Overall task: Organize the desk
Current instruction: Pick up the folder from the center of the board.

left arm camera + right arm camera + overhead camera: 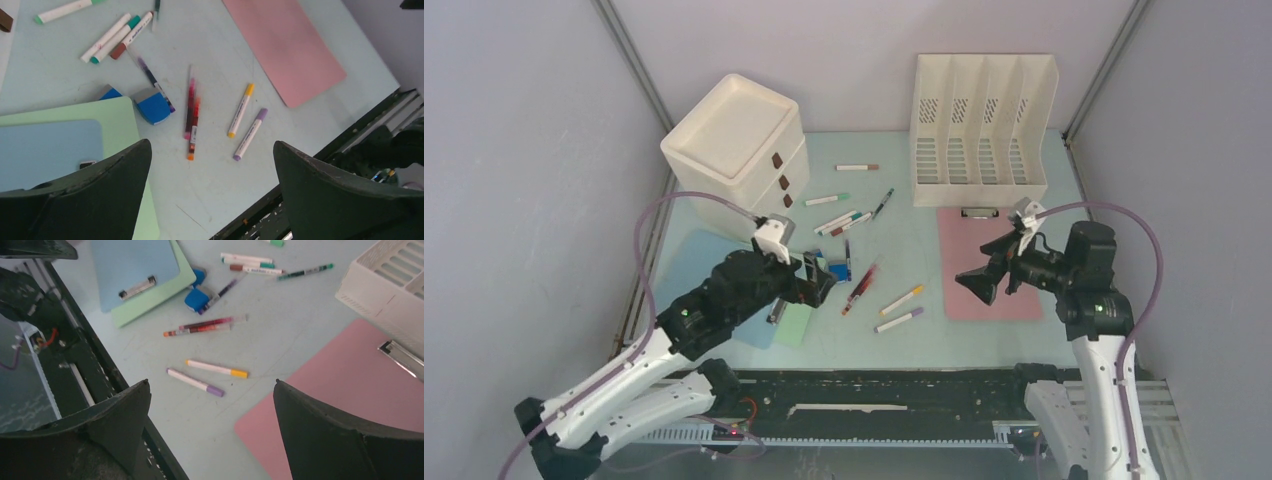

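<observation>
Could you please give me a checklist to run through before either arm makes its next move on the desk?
1. Left gripper open and empty: ok.
2. Right gripper open and empty: ok.
3. Yellow-capped marker apart from purple-capped marker: ok.
4. Two red pens separated for a single pick: not ok, they touch.
5. Drawer unit open for stowing: not ok, drawers look shut.
6. File rack slots free: cannot tell, floors partly hidden.

Soft, even, bright light covers the worktop, and shadows on it are faint and short. It looks sharp in the top view. Close to the lens, the left pincer has dark, soft-edged fingers.
</observation>
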